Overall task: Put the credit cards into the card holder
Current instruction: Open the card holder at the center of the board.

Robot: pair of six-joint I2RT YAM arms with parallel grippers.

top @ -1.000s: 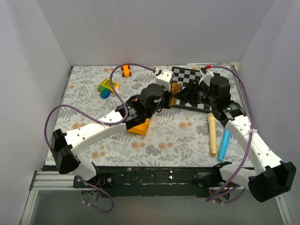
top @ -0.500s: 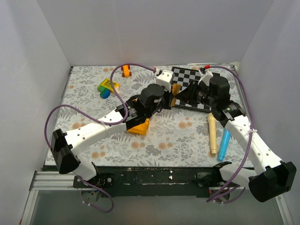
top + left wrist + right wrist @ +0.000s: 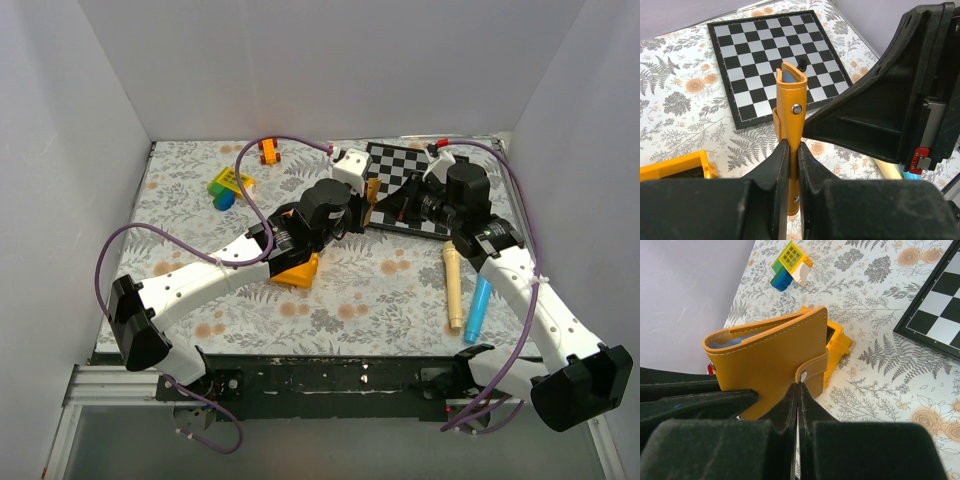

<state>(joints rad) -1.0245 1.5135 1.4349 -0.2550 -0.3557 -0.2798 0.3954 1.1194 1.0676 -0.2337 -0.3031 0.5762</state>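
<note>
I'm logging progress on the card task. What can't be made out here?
- Inside the card holder: its walls hide all but a bit of blue at the open top, both wrist views.
- What the right gripper pinches: its own fingers cover the contact, right wrist view.
- Yellow bin contents: cut off by the edge, left wrist view; under the left arm, top view.

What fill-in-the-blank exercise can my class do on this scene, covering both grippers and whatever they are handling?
1. The left gripper clamps the ____ upright.
2. The right gripper has its jaws ____, with its tips at the snap tab of the card holder.
3. The flat board behind the two grippers has a ____ pattern.

Missing words: card holder; shut; chequered.
</note>
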